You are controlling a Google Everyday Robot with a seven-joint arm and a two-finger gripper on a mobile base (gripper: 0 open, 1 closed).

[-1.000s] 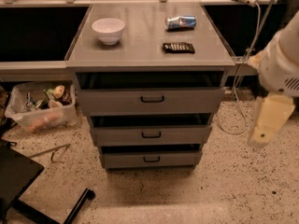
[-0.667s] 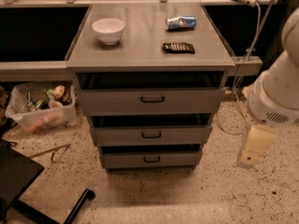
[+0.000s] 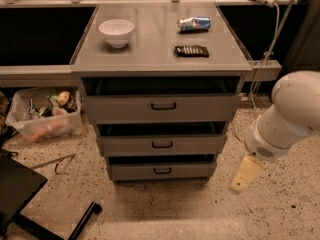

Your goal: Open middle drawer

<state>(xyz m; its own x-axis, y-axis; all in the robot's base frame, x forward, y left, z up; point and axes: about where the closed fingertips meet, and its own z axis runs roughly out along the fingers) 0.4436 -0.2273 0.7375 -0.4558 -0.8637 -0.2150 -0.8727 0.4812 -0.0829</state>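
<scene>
A grey cabinet has three drawer fronts stacked, each with a small black loop handle. The middle drawer (image 3: pixel 161 145) sits between the taller top drawer (image 3: pixel 162 107) and the shorter bottom drawer (image 3: pixel 162 171). All three look pushed in about evenly. My gripper (image 3: pixel 243 176) hangs cream-coloured below the white arm (image 3: pixel 290 116), to the right of the cabinet and about level with the bottom drawer. It is apart from the drawers and touches nothing.
On the cabinet top (image 3: pixel 150 54) are a white bowl (image 3: pixel 116 31), a lying can (image 3: pixel 194 23) and a black flat object (image 3: pixel 191 50). A clear bin of clutter (image 3: pixel 45 111) stands on the floor at left. A black chair base (image 3: pixel 20 194) is at lower left. A cable (image 3: pixel 264 46) hangs at right.
The arm and gripper have moved almost straight down. The drawers have not moved.
</scene>
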